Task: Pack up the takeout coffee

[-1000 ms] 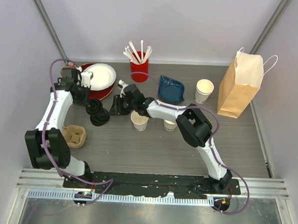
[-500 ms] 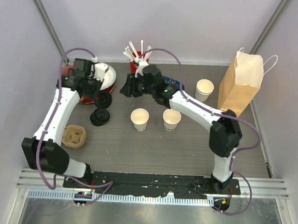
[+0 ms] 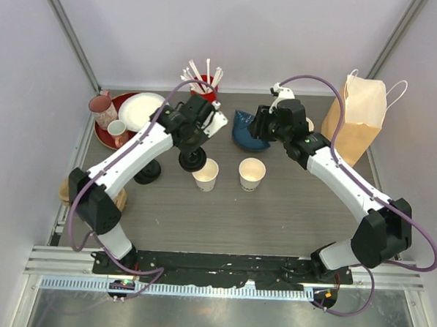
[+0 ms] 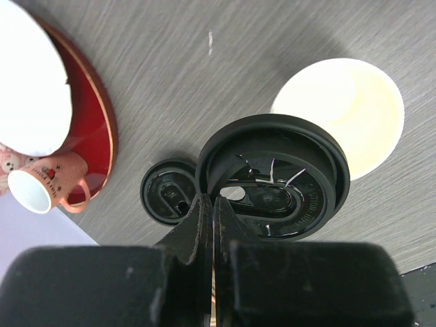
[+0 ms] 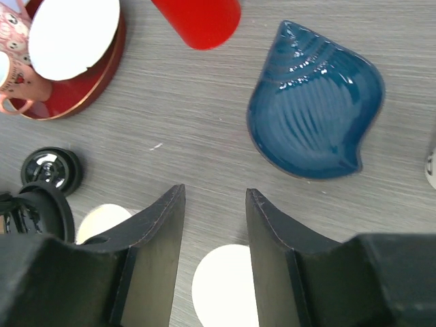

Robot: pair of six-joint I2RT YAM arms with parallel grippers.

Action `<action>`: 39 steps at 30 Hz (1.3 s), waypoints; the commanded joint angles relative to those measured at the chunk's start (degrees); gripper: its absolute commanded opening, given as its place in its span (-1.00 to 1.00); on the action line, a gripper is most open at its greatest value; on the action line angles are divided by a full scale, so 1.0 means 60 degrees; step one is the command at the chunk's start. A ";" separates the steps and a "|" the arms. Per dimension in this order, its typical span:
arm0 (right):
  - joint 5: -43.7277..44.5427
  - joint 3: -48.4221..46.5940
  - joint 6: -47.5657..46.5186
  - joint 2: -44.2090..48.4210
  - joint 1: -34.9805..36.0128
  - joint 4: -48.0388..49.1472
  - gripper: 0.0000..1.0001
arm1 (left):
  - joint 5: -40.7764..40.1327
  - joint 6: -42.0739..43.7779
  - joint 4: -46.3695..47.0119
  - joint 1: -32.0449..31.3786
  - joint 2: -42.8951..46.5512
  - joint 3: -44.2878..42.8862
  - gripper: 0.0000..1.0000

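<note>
Two cream paper cups of the takeout coffee stand side by side mid-table, the left cup [image 3: 205, 174] [image 4: 340, 112] and the right cup [image 3: 252, 174] [image 5: 225, 286], both with open tops. My left gripper [image 3: 192, 149] [image 4: 213, 204] is shut on the rim of a black lid [image 3: 192, 161] [image 4: 272, 177], which hangs just left of the left cup. A second black lid [image 3: 148, 171] [image 4: 170, 192] [image 5: 51, 170] lies on the table. My right gripper [image 3: 261, 127] [image 5: 214, 194] is open and holds nothing, above the table between the right cup and the blue dish.
A blue leaf-shaped dish [image 3: 249, 130] [image 5: 313, 109] and a red straw holder [image 3: 204, 93] sit at the back. The brown paper bag [image 3: 352, 123] stands back right. A red plate [image 3: 106, 132] with a white plate [image 3: 139, 109] and pink mugs [image 3: 101, 106] is back left.
My left arm swung from the plates at the far left to the centre, carrying the black lid. My right arm swept right, to above the blue dish, its jaws a little wider.
</note>
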State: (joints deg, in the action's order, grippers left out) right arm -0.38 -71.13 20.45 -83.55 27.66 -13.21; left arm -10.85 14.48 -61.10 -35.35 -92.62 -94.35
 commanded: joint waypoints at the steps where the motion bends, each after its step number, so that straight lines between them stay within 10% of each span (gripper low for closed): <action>1: 0.0503 0.0195 -0.0478 0.0609 -0.0112 -0.0302 -0.07 | -0.0623 0.0150 -0.0714 -0.0684 -0.0763 -0.0857 -1.00; 39: 0.0371 0.0810 -0.0830 0.1254 -0.0362 -0.0537 -0.07 | 0.0256 0.0326 -0.1198 -0.1242 -0.2640 -0.1605 -1.00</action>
State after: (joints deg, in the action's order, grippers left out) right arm 2.00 -66.52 16.36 -78.96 25.65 -18.11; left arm -9.43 15.51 -68.05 -42.74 -108.29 -103.90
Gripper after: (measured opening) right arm 0.465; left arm 0.013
